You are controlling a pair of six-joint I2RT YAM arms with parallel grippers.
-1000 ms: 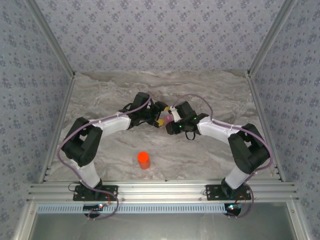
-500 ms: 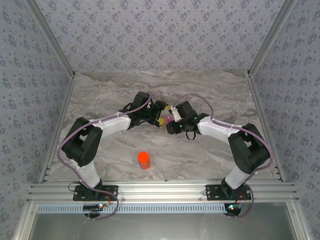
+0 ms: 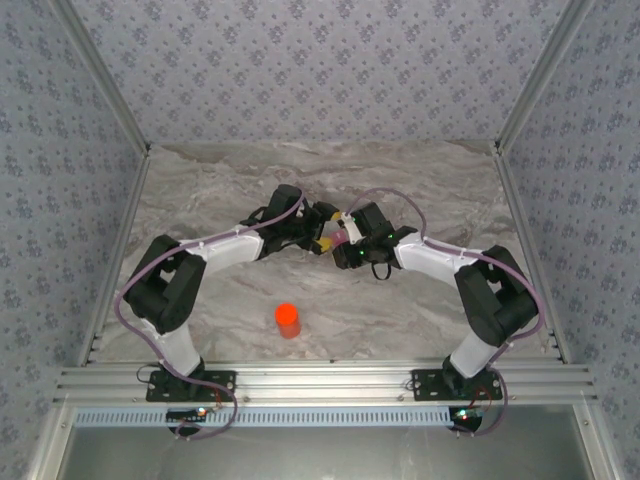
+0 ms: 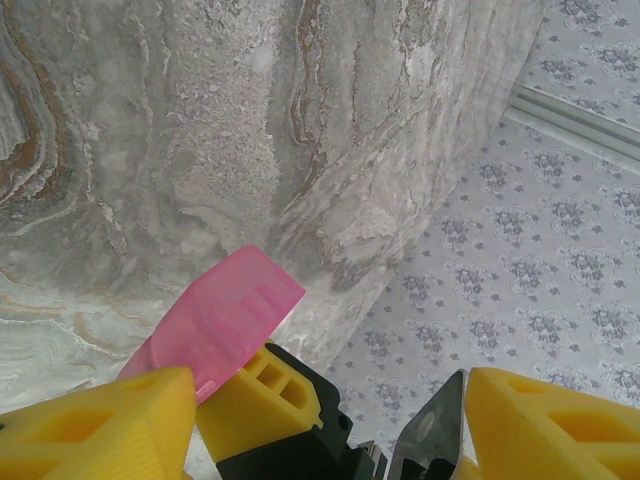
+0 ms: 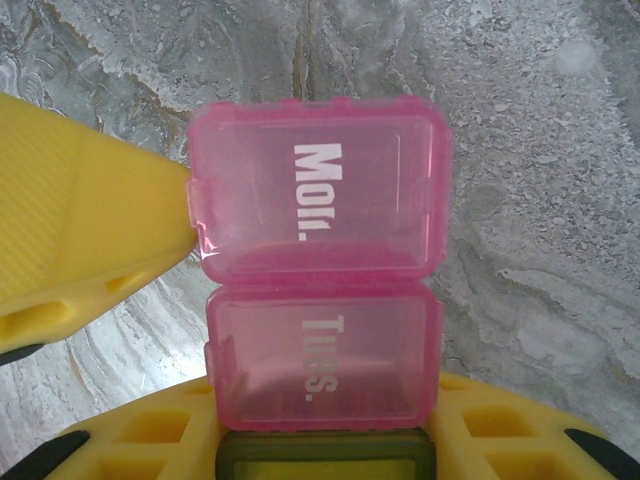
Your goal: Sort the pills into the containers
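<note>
At mid-table, right gripper (image 5: 325,445) clamps the containers (image 5: 322,372), lids (image 5: 318,195) reading "Mon." and "Tues."; left gripper (image 4: 325,425) stands wide.

Reaching inward, the left tool (image 3: 322,240) stands with jaws parted, tip to tip with the clamped right tool (image 3: 344,234).

Glossy translucent plastic containers (image 5: 320,300), seemingly marble table (image 5: 560,200).

Orange-red cylindrical bottle (image 3: 287,320) standing upright, near part of a grey veined marble table (image 3: 200,190); floral-patterned walls (image 3: 320,70) on three sides; aluminium rail (image 3: 320,381) along the near edge
</note>
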